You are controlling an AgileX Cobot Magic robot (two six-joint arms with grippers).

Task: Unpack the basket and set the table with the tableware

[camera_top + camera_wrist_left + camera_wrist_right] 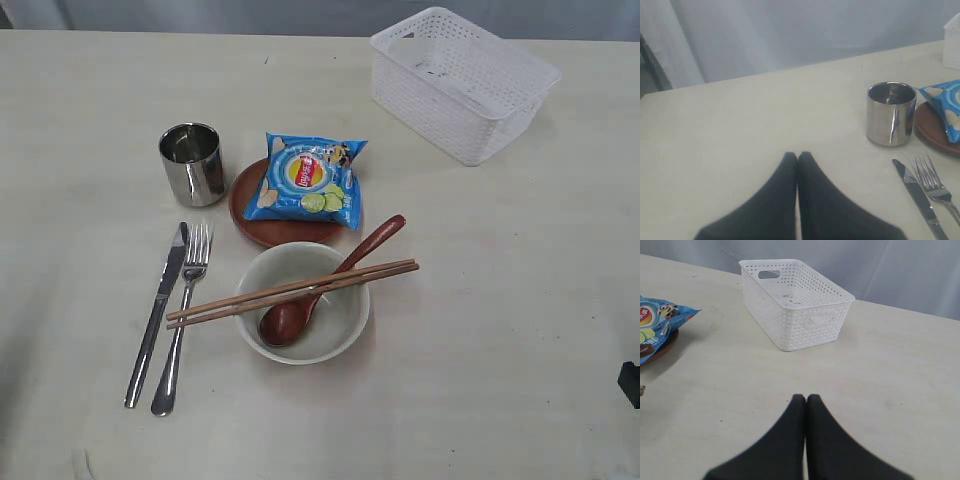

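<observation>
Exterior view: basket [430, 120] stands far right on the table [500, 330]. Left of it lie cup [192, 165], plate [245, 218] under chip bag [308, 180], knife [158, 310] beside fork [185, 310], and bowl [350, 335] holding spoon [345, 265], with chopsticks [290, 293] across its rim. Wrist views: left claw [797, 156] and right claw [806, 398] fully closed, gripping nothing.

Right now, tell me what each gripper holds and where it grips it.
Nothing is held. The left gripper and the right gripper are both shut with nothing between their fingers.
</observation>
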